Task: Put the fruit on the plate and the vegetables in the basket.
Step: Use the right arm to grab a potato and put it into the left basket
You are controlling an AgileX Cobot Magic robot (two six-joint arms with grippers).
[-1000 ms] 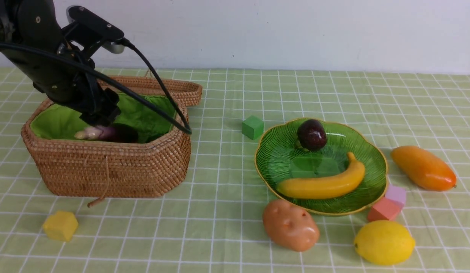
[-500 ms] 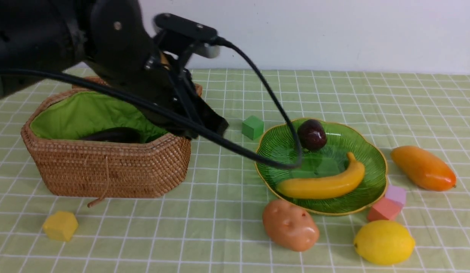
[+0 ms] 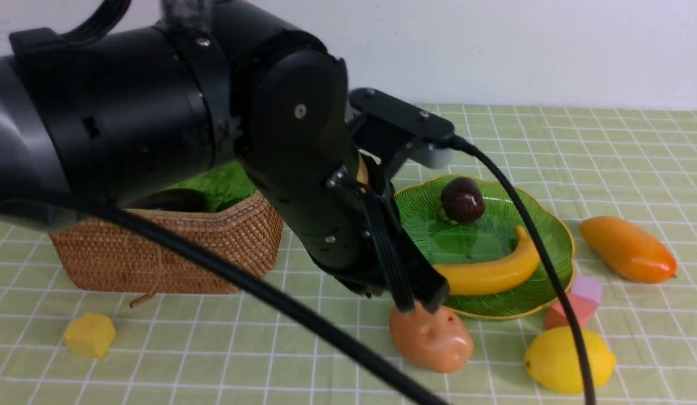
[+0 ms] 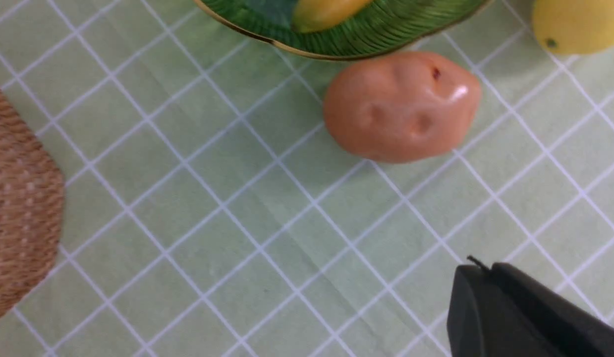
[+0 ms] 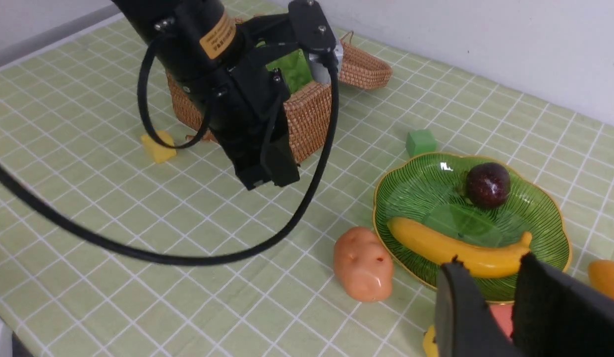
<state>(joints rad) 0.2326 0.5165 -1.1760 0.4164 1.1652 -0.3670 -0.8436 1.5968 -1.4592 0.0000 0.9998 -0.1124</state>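
My left gripper (image 3: 421,305) is shut and empty, its tips hanging high over the cloth, off to the side of the lumpy tan-orange potato (image 3: 430,337). In the left wrist view the shut fingers (image 4: 477,270) are a little apart from the potato (image 4: 401,106). The green plate (image 3: 551,236) holds the banana (image 3: 489,274) and the mangosteen (image 3: 462,198). The mango (image 3: 628,249) and lemon (image 3: 567,360) lie on the cloth to its right. The dark eggplant (image 3: 171,199) lies inside the wicker basket (image 3: 174,253). My right gripper (image 5: 490,270) hovers part open, high up and well away from the plate, holding nothing.
A yellow block (image 3: 89,334) lies in front of the basket. Pink (image 3: 567,312) and purple (image 3: 589,288) blocks sit between plate and lemon. A green block (image 5: 420,143) stands behind the plate. My left arm and its cable (image 3: 280,304) cover much of the front view.
My left arm has swung out of the basket, rightward at about the same height, still well above the table. Its jaws have shut, and the eggplant stays in the basket.
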